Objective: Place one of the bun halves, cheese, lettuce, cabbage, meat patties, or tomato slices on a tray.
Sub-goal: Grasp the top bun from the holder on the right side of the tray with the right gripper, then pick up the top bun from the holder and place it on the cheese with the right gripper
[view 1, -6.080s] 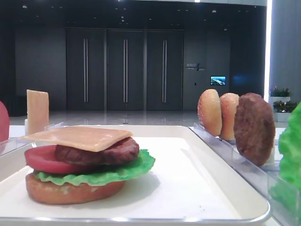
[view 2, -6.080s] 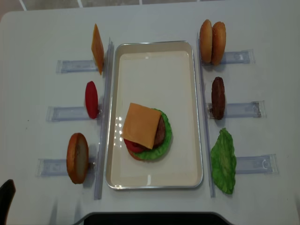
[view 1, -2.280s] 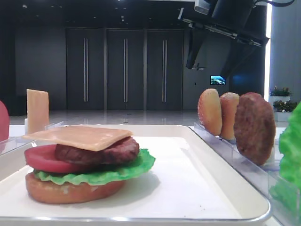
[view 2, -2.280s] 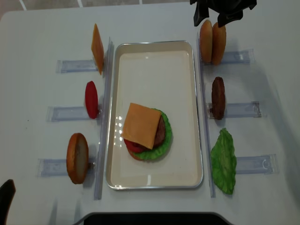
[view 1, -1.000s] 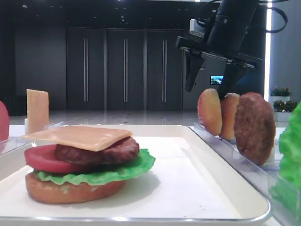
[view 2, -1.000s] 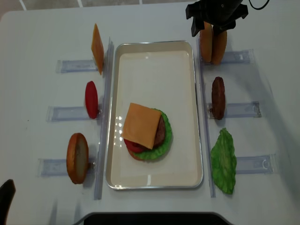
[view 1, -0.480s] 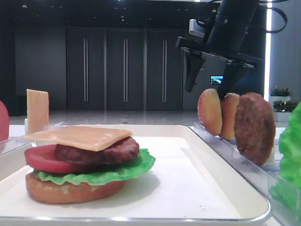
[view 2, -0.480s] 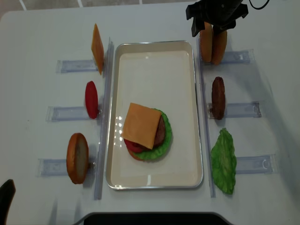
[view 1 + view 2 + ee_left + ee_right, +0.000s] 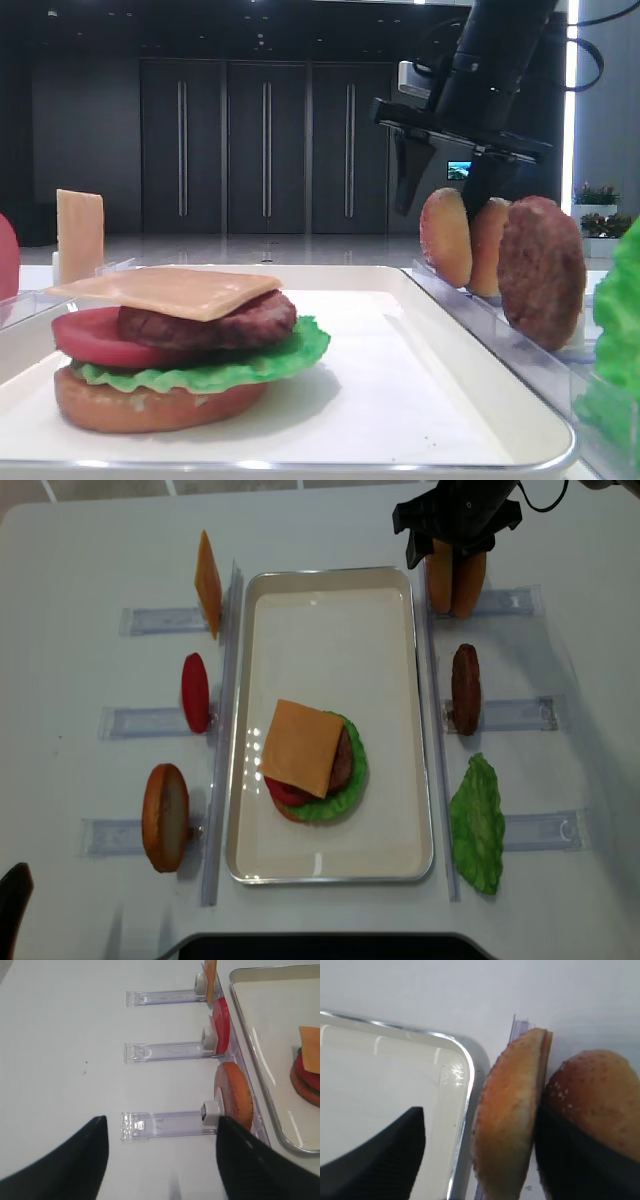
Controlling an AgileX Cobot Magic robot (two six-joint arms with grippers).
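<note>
Exterior high: tray [image 9: 480,330] (one stacked burger [image 9: 185,345])

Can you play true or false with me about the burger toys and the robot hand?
1. A cheese slice tops the stack on the white tray. True.
2. The right gripper straddles a red tomato slice. False: it straddles a bun half standing in its rack.
3. The lettuce leaf lies right of the tray. True.
4. The meat patty on the right lies flat. False: it stands on edge.
</note>
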